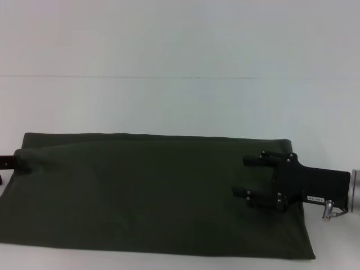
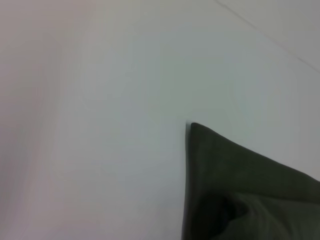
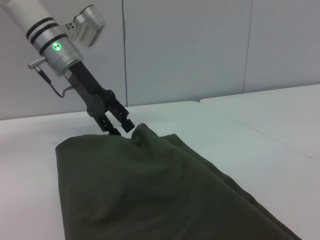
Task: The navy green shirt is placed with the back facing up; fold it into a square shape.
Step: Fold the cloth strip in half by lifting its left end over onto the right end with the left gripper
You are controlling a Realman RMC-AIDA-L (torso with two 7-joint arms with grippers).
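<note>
**A:** Head view, near edge first: the navy green shirt (image 1: 152,197) lies flat on the white table (image 1: 169,101), already a long band. Right gripper (image 1: 243,177) hovers over its right end, fingers spread, holding nothing.

**B:** Left gripper (image 3: 119,126)?

**A:** Farther off, at the left end, fingers open by a raised bit of cloth.

**B:** Handling?

**A:** Soft, limp, light; likely sags. Judgement: grip the end corners and fold end over end.

Inspector: Item and condition?
Clerk: The navy green shirt (image 1: 152,197), dark olive cloth, plain side up, folded into a long band.
Inspector: Position?
Clerk: It runs nine to three o'clock across the white surface, its nine o'clock end raised slightly.
</note>
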